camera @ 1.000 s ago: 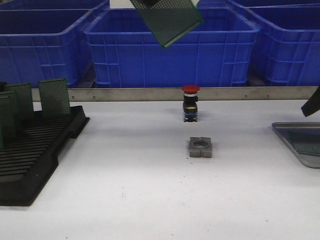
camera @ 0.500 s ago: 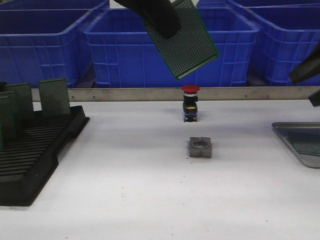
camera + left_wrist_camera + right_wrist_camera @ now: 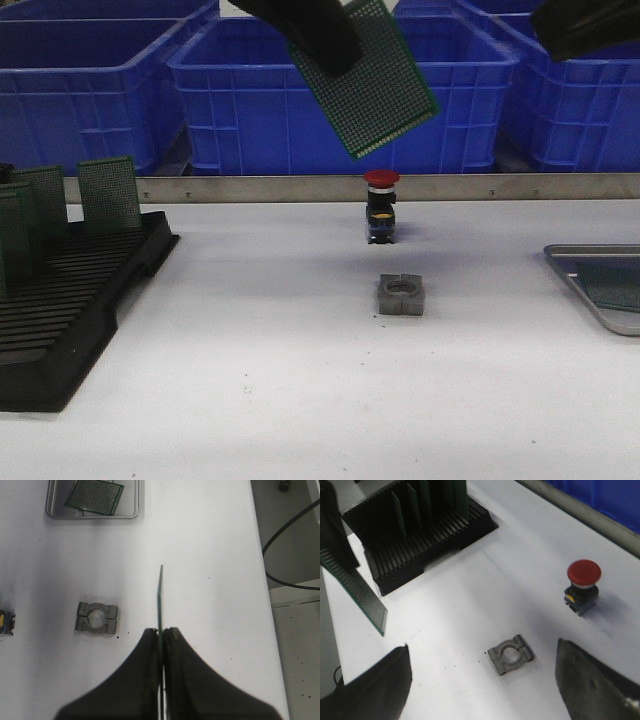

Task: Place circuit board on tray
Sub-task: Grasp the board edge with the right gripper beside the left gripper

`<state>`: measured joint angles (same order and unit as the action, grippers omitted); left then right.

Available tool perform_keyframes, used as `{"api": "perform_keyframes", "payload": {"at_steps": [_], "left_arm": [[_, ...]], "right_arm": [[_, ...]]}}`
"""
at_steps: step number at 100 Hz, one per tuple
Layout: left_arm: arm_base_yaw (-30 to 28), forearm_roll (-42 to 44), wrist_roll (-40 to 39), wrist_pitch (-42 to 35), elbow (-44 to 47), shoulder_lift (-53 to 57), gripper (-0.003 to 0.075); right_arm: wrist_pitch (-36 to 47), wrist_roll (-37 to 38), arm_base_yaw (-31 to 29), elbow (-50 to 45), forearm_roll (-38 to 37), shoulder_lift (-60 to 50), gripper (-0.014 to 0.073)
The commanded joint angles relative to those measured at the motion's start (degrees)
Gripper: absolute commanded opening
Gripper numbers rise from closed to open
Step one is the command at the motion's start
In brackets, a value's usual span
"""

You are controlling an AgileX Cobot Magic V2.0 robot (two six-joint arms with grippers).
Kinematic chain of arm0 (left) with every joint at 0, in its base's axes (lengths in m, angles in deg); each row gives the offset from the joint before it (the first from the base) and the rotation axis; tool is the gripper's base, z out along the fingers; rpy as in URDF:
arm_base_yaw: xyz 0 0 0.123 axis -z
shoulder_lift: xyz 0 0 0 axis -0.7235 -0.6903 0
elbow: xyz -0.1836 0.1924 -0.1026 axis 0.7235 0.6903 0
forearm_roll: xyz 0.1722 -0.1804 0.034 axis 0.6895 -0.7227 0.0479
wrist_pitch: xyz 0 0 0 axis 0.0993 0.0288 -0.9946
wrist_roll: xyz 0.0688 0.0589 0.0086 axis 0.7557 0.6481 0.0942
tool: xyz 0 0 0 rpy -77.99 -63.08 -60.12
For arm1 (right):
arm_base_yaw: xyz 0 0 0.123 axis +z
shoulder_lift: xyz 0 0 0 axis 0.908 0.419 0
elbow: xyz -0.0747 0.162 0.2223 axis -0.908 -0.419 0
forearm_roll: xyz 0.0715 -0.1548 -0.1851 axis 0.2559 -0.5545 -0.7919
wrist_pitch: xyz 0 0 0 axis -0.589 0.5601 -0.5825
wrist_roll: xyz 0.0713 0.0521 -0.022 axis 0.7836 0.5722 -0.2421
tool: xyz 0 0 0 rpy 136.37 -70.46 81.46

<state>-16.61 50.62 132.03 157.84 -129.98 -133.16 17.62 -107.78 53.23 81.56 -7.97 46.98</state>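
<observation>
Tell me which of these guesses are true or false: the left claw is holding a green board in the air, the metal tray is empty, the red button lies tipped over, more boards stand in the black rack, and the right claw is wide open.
1. The left claw holds a green board in the air. True.
2. The metal tray is empty. False: one green board already lies flat in it.
3. The red button lies tipped over. False: it stands upright behind the grey metal block.
4. More boards stand in the black rack. True.
5. The right claw is wide open. True: its fingers stand far apart with nothing between them.
</observation>
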Motion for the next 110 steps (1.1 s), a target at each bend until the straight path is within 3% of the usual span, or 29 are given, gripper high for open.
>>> {"api": "perform_keyframes", "payload": {"at_steps": [1,48,89,100,110], "left_arm": [[0.45,-3.35,-0.62,1.73,-1.49,2.82,-0.0018],[0.45,-3.44,-0.66,1.73,-1.49,2.82,-0.0018],[0.45,-3.56,-0.66,1.73,-1.49,2.82,-0.0018],[0.45,-3.56,-0.66,1.73,-1.49,2.82,-0.0018],[0.45,-3.56,-0.66,1.73,-1.49,2.82,-0.0018]], "right_arm": [[-8.32,-1.98,1.62,1.63,3.34,-3.92,0.0602],[-4.75,-2.77,13.35,1.58,3.34,-3.55,0.0602],[-3.75,-3.16,17.56,1.58,3.58,3.35,0.0599],[-2.97,-3.16,19.27,1.58,3.58,4.23,0.0552],[-2.52,-3.16,19.73,1.58,3.58,4.27,0.0445]]}}
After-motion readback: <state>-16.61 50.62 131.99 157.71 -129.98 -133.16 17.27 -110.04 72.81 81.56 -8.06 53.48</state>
